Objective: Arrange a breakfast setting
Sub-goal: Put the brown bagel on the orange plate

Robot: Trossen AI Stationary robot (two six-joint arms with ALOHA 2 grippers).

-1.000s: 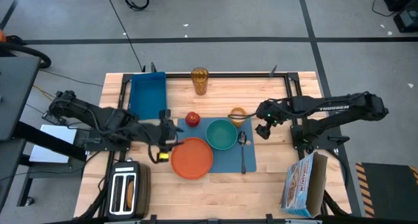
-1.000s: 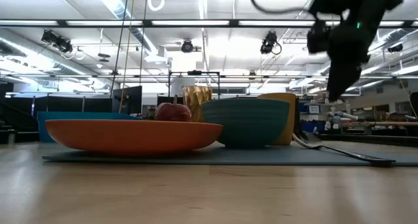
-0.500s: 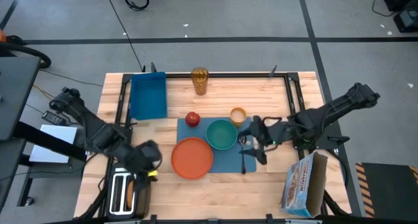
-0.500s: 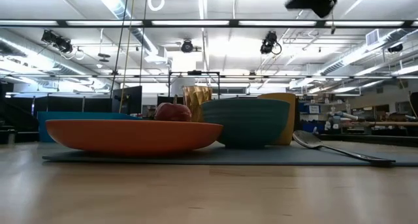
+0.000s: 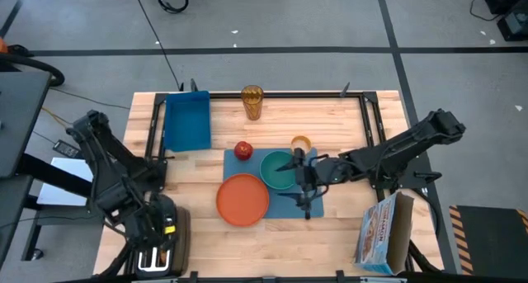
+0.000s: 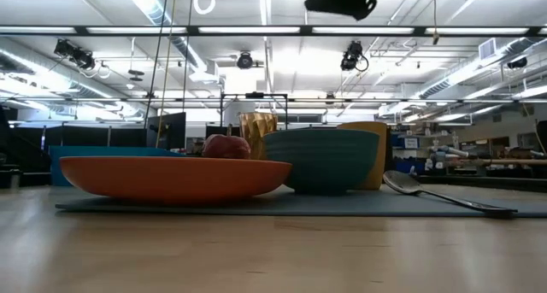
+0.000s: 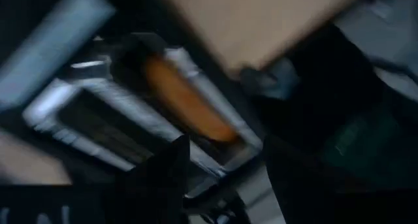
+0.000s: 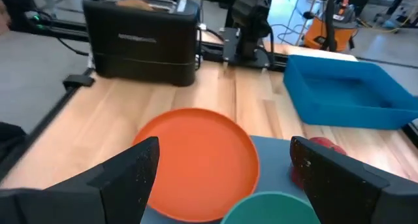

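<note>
A blue placemat [image 5: 285, 209] carries the orange plate [image 5: 243, 199], the teal bowl [image 5: 277, 169] and the spoon [image 6: 444, 195]. The red apple [image 5: 242, 150] and the small orange cup [image 5: 300, 143] sit at the mat's far edge. My right gripper [image 5: 297, 177] hovers open above the mat, between bowl and spoon; it is nearly level and faces the table's left [image 8: 232, 185]. My left gripper [image 5: 157, 232] is open over the toaster [image 5: 161, 248] at the near left corner. A round bread [image 7: 183, 96] stands in a toaster slot, beyond the open fingers [image 7: 163, 178].
A deep blue bin [image 5: 187, 122] and an amber glass [image 5: 252, 101] stand at the far edge. A cereal box [image 5: 384, 232] stands at the near right. Bare wood lies between toaster and plate and along the near edge.
My left gripper has swung from beside the plate toward the near left corner, rolling as it went, and now stands over the toaster. My right gripper has moved from right of the cup toward the table's left, rising and tipping up toward level, over the mat. No object has moved.
</note>
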